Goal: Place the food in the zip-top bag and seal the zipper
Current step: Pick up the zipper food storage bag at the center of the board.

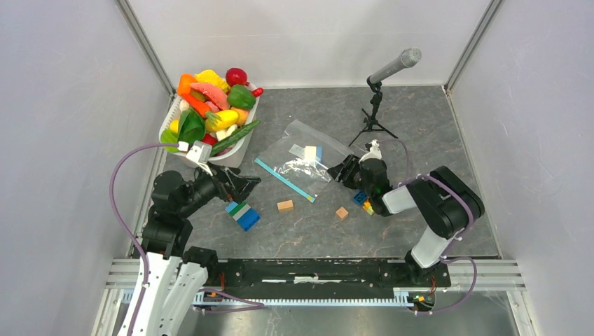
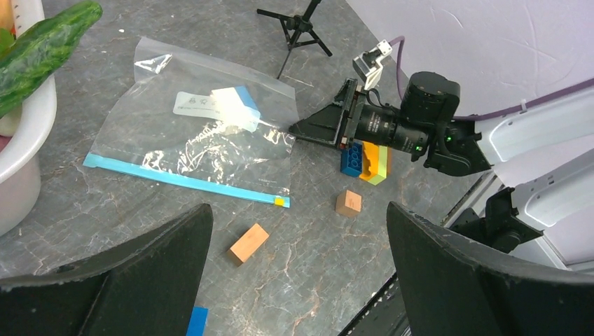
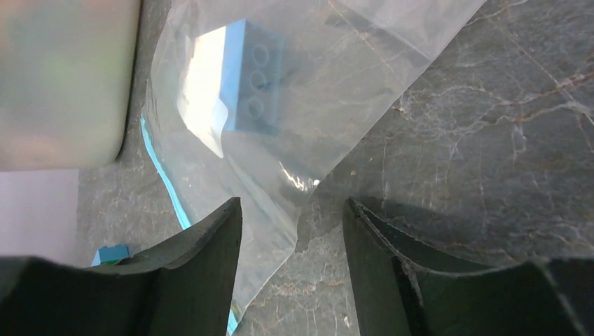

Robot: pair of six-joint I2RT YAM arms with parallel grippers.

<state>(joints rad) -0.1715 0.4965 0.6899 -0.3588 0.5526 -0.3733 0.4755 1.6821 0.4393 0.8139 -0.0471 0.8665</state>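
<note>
Right claw point(image 1: 339, 171) down low at the right-hand corner of the zip-top bag point(image 1: 298, 159), and it was let go: jaws parted, nothing pinched. From the wrist I saw the crinkled edge of the plastic lying in the gap between my fingers point(image 3: 196, 280), though through the glare I couldn't quite tell whether either tip brushed it. The bag lay flat in the middle of the table point(image 1: 420, 126) with a blue-and-white block point(image 1: 312, 152) inside. The zipper point(image 1: 284, 179) ran along its near-left edge, with a small yellow tab point(image 2: 279, 202) at the near end. On the other side, my left claw point(image 1: 244, 187) hung spread wide and empty, just beside the white tub point(image 1: 232, 155) and close to a blue-green-white block point(image 1: 242, 213). The food point(image 1: 210, 98) sat heaped in that tub at the far left, apart from the bag. Two tan cubes point(image 1: 285, 205) lay near the zipper's end.
</note>
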